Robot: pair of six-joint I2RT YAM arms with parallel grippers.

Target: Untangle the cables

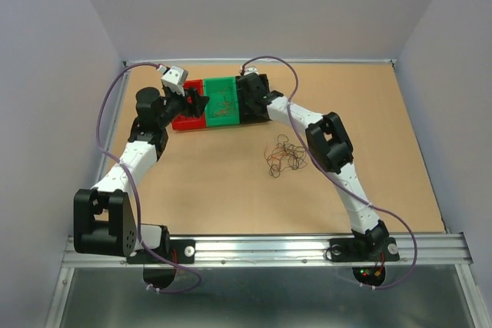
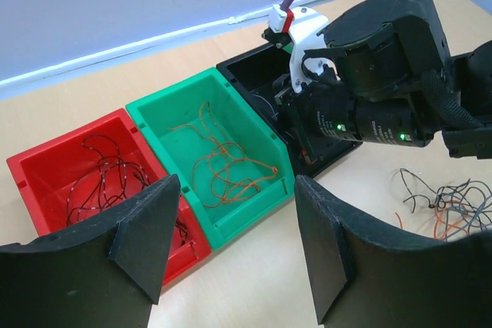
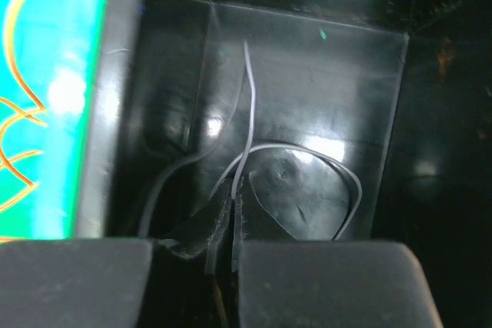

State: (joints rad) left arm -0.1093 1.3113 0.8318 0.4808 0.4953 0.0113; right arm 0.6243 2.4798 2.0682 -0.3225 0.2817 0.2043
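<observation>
1. Right now we see the loose cables (image 1: 286,157) lying as a small tangle on the table (image 1: 231,197), just beside the right arm's elbow and well apart from the bins.
2. Their bunch is about as wide as it is deep, so we can name no long axis. The curly ends straggle outward on every side. In the left wrist view a few dark ends point toward the bins.
3. Along the far part of the table, three bins stand side by side in a row running left to right: a red bin (image 2: 31,182), a green bin (image 2: 142,122) and a black bin (image 2: 246,67).
4. Some dark wires (image 2: 108,178) lie curled on the floor of the red bin. The orange wires (image 2: 227,167) lie in flat loops in the green bin, stretched mostly along its length.
5. Our left gripper (image 2: 234,243) hovers over the red bin. Its fingers are spread wide, with nothing between them.
6. Our right gripper (image 3: 233,220) reaches down into the black bin with its fingers pressed together, pinching a grey wire (image 3: 247,113) at the tips.
7. From the pinch, that wire runs almost straight toward the bin's far wall. A second strand of it arcs off to one side over the glossy floor and bends back toward the fingers.
</observation>
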